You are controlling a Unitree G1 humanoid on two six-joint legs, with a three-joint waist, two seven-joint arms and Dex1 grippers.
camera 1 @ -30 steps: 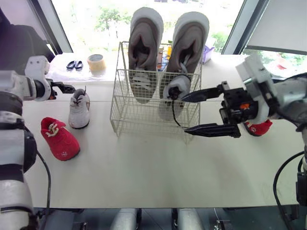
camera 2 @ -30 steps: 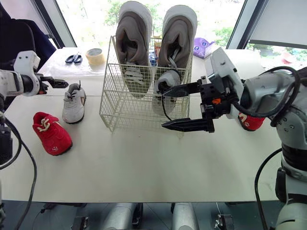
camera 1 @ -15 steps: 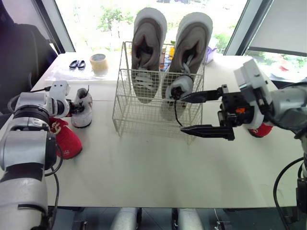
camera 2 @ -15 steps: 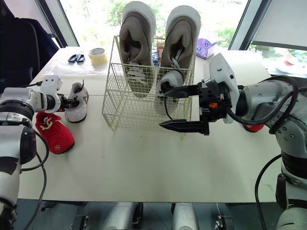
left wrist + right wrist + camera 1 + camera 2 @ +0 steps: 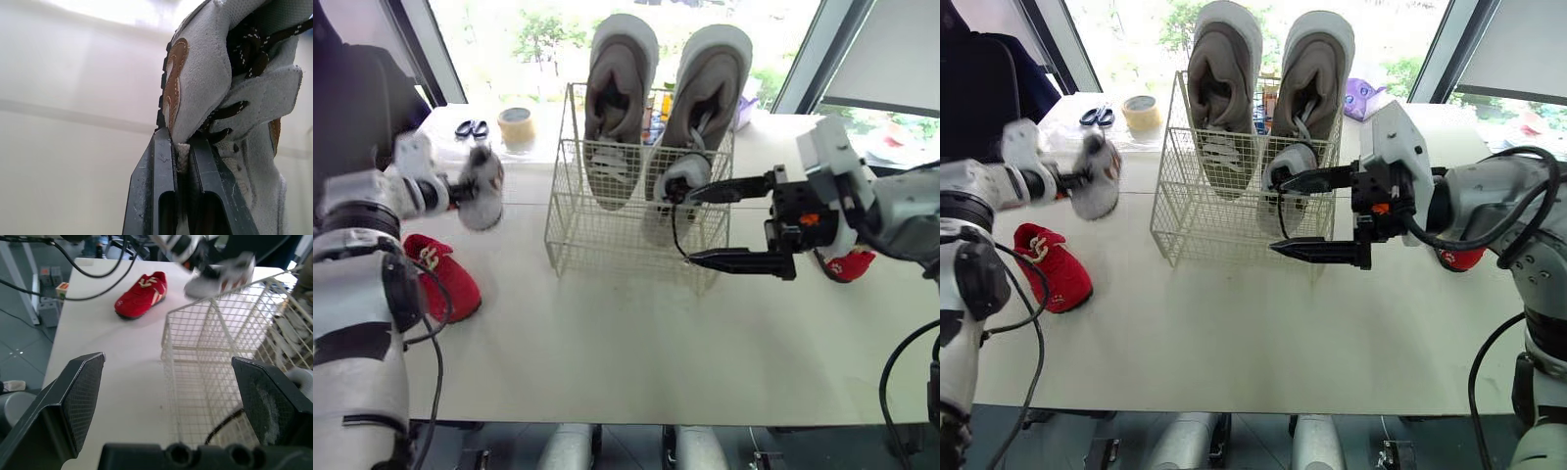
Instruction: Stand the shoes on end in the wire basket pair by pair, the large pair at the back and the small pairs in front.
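Left wrist view shows the left gripper [image 5: 179,141] pinched shut on the white shoe's [image 5: 210,73] edge. The shoe, blurred elsewhere, hangs left of the wire basket [image 5: 570,230]. Right gripper [image 5: 691,225] gapes wide before the basket, half hiding a red shoe [image 5: 849,263].

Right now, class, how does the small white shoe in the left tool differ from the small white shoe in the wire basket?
The held white shoe is clamped in the left tool, outside the wire basket; the basket white shoe stands inside it, ungripped. The held one appears lifted off the table; the basket one stands on end at the front. Both are small, white, dark-laced.
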